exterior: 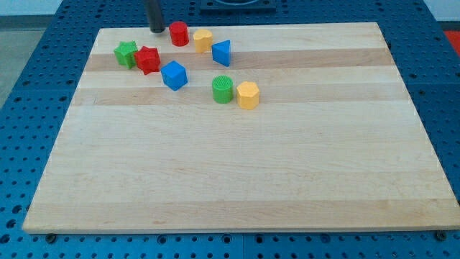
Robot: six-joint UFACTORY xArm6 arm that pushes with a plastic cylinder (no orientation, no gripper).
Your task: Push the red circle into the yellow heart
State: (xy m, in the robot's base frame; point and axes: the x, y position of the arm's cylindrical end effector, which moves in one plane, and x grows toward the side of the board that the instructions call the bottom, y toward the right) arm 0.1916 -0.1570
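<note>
The red circle (179,34) stands near the board's top edge. The yellow heart (203,40) is just to its right, a small gap between them or barely touching. My tip (156,30) rests on the board just left of the red circle, a short gap away.
A blue triangle (222,52) sits right of the yellow heart. A green star (126,54) and a red star (148,59) touch at the left. A blue block (174,75), a green circle (223,90) and a yellow hexagon (248,95) lie lower. The wooden board (237,165) sits on a blue pegboard.
</note>
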